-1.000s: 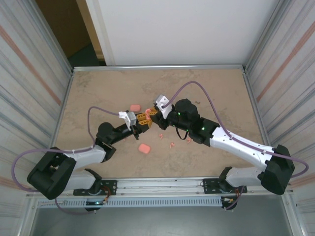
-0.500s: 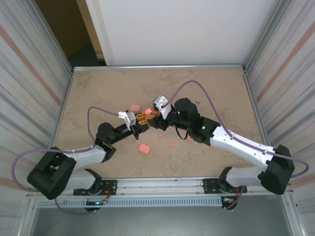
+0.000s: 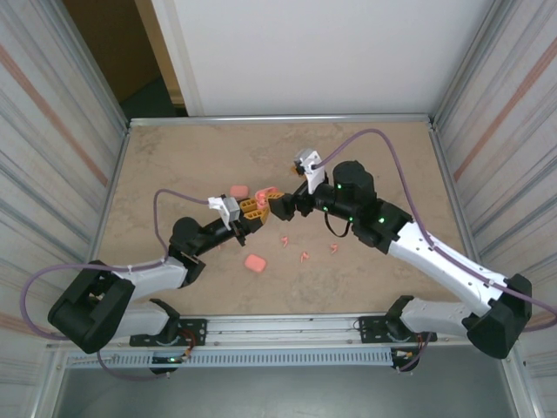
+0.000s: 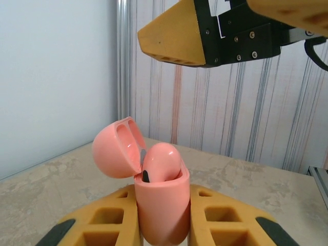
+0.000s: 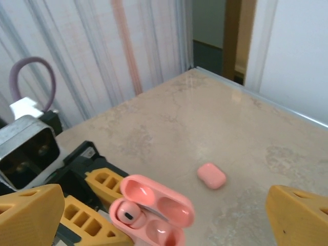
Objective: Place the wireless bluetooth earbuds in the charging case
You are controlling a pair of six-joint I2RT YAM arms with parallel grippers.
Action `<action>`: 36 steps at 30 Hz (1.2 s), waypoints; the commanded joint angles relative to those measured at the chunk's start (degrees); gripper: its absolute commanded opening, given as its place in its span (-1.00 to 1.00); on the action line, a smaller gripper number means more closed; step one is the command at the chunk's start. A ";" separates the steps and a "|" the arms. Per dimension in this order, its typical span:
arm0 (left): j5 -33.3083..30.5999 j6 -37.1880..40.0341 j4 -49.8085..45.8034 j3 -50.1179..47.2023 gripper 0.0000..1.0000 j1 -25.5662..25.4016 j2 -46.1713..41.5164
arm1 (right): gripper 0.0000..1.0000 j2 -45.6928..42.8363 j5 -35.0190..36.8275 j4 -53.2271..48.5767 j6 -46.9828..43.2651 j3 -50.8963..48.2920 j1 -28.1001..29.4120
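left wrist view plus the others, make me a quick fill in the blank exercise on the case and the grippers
1. The left gripper is shut on a case whose lid is ____.
2. Seated in that case is one ____.
3. The right gripper hangs over it with its jaws ____.
4. On the table lie ____ other cases.

Missing words: open; earbud; open; two
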 commanded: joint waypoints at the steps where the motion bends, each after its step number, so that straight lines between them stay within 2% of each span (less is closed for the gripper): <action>1: -1.43 1.16 2.33 -0.29 -1.00 -0.33 -0.94 | 0.99 -2.28 -2.12 -0.88 4.79 -1.83 -2.16; 8: -2.36 1.41 2.20 -0.75 -1.00 -0.33 -1.77 | 0.99 -5.12 -3.96 -0.51 10.97 -6.23 -7.15; 23: -3.13 2.81 -1.64 -1.36 -1.00 -0.33 -7.22 | 0.99 -8.49 -2.00 -15.36 20.88 -9.02 -15.67; 36: -2.92 3.96 -4.05 -1.57 -1.00 -0.25 -10.24 | 0.99 -9.11 -4.26 -25.81 20.57 -8.63 -17.79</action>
